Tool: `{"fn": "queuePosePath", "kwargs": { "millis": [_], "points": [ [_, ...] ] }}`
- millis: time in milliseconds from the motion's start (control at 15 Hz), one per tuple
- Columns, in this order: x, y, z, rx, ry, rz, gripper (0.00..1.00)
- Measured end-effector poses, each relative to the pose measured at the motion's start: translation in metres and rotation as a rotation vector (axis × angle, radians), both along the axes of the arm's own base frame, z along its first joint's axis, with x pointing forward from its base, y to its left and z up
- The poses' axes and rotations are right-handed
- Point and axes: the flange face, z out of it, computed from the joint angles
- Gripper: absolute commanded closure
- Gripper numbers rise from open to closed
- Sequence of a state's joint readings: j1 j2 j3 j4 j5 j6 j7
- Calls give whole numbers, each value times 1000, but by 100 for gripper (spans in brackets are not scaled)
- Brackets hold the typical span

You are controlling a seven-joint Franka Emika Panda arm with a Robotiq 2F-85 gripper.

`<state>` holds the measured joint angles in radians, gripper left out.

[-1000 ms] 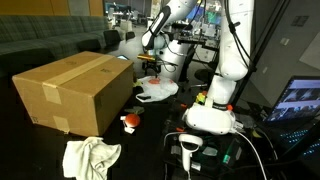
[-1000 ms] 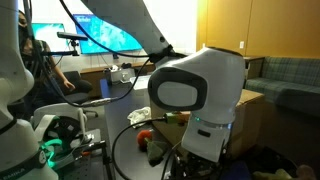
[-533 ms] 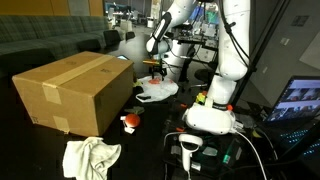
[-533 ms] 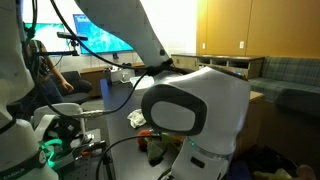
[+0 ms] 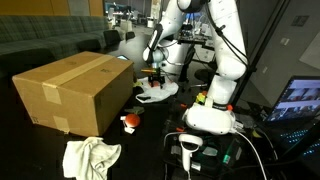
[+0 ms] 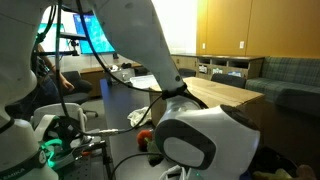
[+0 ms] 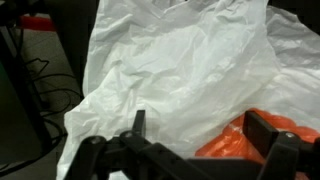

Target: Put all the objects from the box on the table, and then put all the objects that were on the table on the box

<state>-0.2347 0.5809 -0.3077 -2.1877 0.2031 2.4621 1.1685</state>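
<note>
The brown cardboard box (image 5: 75, 90) stands on the dark table (image 5: 150, 140); its tan top (image 6: 222, 93) also shows in both exterior views. Beside it lies a crumpled white plastic bag (image 5: 158, 90) with something orange inside. My gripper (image 5: 154, 72) hangs just over that bag. In the wrist view the bag (image 7: 170, 60) fills the picture and the orange item (image 7: 245, 142) sits by one finger (image 7: 270, 130). The gripper (image 7: 205, 130) is open, with nothing held between its fingers.
A small red and white object (image 5: 130, 122) lies near the box's front corner. A white cloth (image 5: 90, 157) is crumpled at the table's near edge. A laptop (image 5: 300, 100) glows at the right. The arm's big joint (image 6: 200, 140) blocks much of an exterior view.
The arm has swung and come down, bringing the open gripper closer over the white bag. Box, cloth and small red object have not moved.
</note>
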Motion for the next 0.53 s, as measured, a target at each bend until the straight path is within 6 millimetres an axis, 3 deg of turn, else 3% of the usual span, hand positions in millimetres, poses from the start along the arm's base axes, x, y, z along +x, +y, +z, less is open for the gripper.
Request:
{"fn": "queuePosePath", "kwargs": {
  "millis": [267,333,400,533],
  "points": [
    [12,0,-41,53,9,-32,0],
    [14,0,-47,62,11,-38,25],
    [15,-2,-52,70,14,-41,26],
    [19,-5,-54,85,18,-44,41]
  ]
}}
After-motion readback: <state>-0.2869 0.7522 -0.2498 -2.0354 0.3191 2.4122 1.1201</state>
